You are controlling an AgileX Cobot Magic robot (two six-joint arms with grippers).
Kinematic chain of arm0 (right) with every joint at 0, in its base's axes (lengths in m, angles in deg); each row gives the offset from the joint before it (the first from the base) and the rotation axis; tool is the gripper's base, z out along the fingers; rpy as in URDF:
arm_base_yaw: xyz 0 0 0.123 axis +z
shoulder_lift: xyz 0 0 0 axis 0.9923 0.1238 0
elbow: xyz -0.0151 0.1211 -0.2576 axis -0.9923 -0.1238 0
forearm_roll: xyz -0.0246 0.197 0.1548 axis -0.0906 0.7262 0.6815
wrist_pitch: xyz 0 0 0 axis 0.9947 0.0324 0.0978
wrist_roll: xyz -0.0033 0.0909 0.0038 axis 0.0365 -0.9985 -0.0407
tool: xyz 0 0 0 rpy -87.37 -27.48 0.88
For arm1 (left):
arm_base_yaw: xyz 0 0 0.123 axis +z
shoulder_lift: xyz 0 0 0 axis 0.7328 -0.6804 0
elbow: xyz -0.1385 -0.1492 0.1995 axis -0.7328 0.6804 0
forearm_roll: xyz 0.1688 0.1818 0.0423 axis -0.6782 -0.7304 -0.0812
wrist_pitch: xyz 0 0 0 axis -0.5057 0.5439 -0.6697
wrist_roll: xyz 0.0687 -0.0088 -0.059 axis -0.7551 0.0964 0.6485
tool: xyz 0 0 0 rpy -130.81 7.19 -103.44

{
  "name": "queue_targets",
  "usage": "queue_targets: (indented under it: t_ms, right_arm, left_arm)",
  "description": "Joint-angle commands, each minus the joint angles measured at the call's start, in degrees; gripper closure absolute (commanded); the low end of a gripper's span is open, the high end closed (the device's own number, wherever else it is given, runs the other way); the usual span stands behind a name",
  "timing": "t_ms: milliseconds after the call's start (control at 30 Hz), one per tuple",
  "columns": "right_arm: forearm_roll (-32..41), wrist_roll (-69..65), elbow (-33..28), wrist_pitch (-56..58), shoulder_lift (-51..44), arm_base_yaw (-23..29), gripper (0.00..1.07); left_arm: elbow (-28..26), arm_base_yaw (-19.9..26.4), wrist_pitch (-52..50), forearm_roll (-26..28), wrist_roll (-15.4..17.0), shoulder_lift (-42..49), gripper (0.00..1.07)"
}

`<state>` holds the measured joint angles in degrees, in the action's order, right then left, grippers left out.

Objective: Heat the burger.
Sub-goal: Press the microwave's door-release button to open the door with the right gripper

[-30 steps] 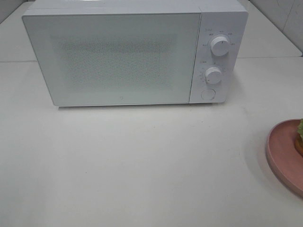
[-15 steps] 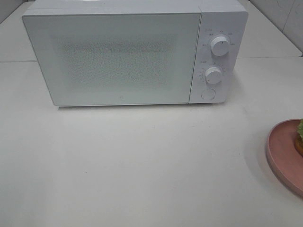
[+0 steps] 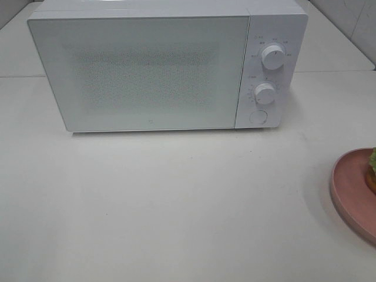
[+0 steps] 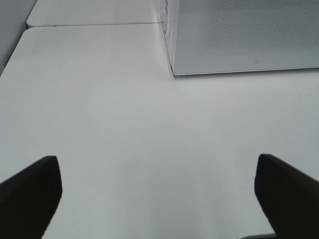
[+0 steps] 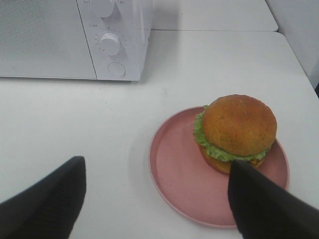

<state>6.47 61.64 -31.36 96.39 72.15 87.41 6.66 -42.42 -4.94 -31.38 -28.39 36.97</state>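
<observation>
At the back of the white table (image 3: 176, 205): white microwave (image 3: 153, 70), door shut, two knobs (image 3: 273, 56) stacked on its right-hand panel with a round button (image 3: 258, 116) below them.

Right edge of the exterior high view: pink plate (image 3: 349, 188), cut off by the frame, well apart from the microwave. The burger (image 5: 237, 132) sits upright on this plate, off-centre, lettuce fringe showing under the domed bun (only a sliver of it shows in the high view).

Left gripper (image 4: 157, 167): jaws spread wide, nothing between them, only bare table; the microwave's front corner is ahead of it.

Right gripper (image 5: 155, 167): jaws apart, holding nothing. One dark finger (image 5: 264, 204) overlaps the plate's near part in the wrist view, just beside the burger; whether it touches either cannot be told.
</observation>
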Motion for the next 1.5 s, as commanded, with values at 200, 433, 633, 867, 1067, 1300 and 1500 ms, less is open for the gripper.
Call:
queue_targets:
  t_ms: [200,433,633,867,1067,1300,1500]
  right_arm:
    - [-0.1,0.5,1.4,-6.4,2.6,-0.2,0.33]
    - [-0.1,0.5,-0.3,-17.4,8.1,-0.2,0.33]
    - [-0.1,0.5,-2.9,-26.7,13.3,-0.2,0.33]
    - [-0.3,0.5,-6.1,-41.9,19.5,-0.2,0.33]
    - [-0.3,0.2,-6.8,-48.9,24.8,-0.2,0.33]
    - [-0.3,0.2,-6.8,-58.2,34.3,-0.2,0.33]
    - [-0.3,-0.6,-6.8,-66.3,40.7,-0.2,0.33]
  left_arm:
    - [0.0,0.1,-0.9,-0.1,0.0,1.1,0.09]
    - [0.0,0.1,-0.9,-0.1,0.0,1.1,0.09]
    - [0.0,0.1,-0.9,-0.1,0.0,1.1,0.09]
    - [0.0,0.1,-0.9,-0.1,0.0,1.1,0.09]
    - [0.0,0.1,-0.9,-0.1,0.0,1.1,0.09]
    - [0.0,0.1,-0.9,-0.1,0.0,1.1,0.09]
    - [0.0,0.1,-0.9,-0.1,0.0,1.1,0.09]
